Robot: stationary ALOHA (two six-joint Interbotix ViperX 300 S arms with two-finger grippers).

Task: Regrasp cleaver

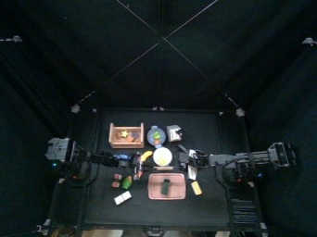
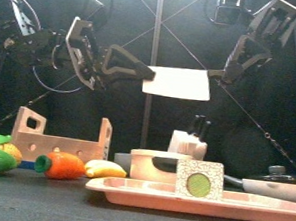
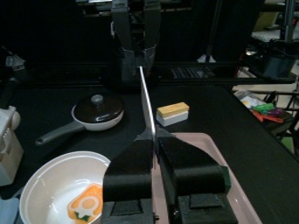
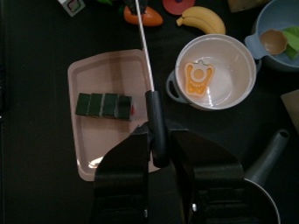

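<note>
Hanging mid-air between both arms, the cleaver (image 2: 178, 83) is pinched by the left gripper (image 2: 132, 76) and right gripper (image 2: 219, 78) alike, so the regrasp looks half-finished, release pending.

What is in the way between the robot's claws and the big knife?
Nothing visible. The left gripper pinches the blade of the cleaver, and the right gripper has its handle, up in the air.
</note>
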